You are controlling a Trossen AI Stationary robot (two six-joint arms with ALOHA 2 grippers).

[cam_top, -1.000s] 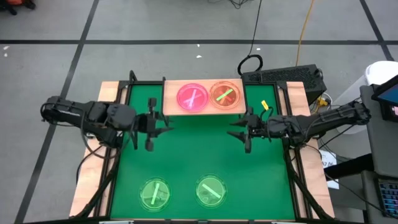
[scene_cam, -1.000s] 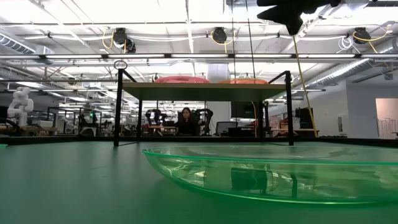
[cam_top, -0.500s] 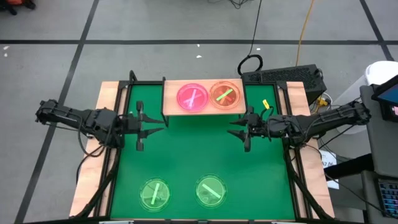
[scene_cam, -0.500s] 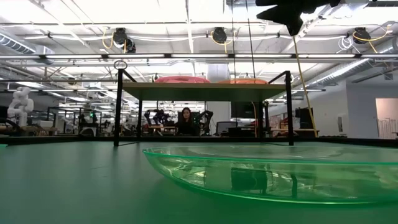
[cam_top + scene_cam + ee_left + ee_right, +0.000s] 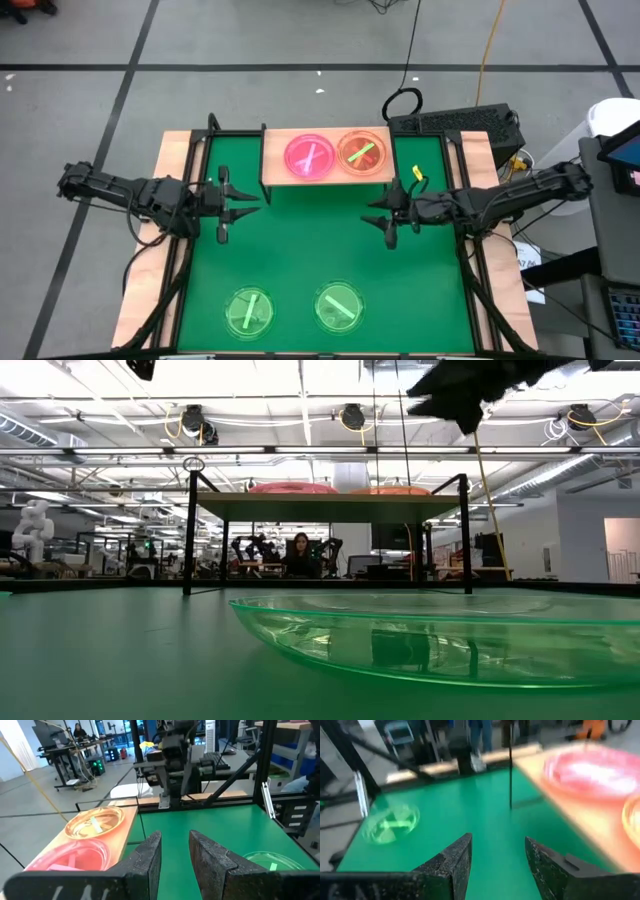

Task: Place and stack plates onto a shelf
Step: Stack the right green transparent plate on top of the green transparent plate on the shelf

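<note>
- While both arms hang over the mat, left gripper [image 5: 243,203] sits nr the left edge, fingers apart, empty.
- Right gripper [image 5: 373,214] nr right edge, fingers apart, empty.
- Shelf [image 5: 275,170] at far edge: pink plate [image 5: 309,157] beside orange plate [image 5: 361,152].
- 2 green plates [image 5: 249,311] [image 5: 338,306] nr mat's [image 5: 310,240] front edge.

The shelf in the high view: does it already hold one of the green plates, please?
No, the shelf holds only a pink plate and an orange plate; both green plates lie on the green mat.
</note>
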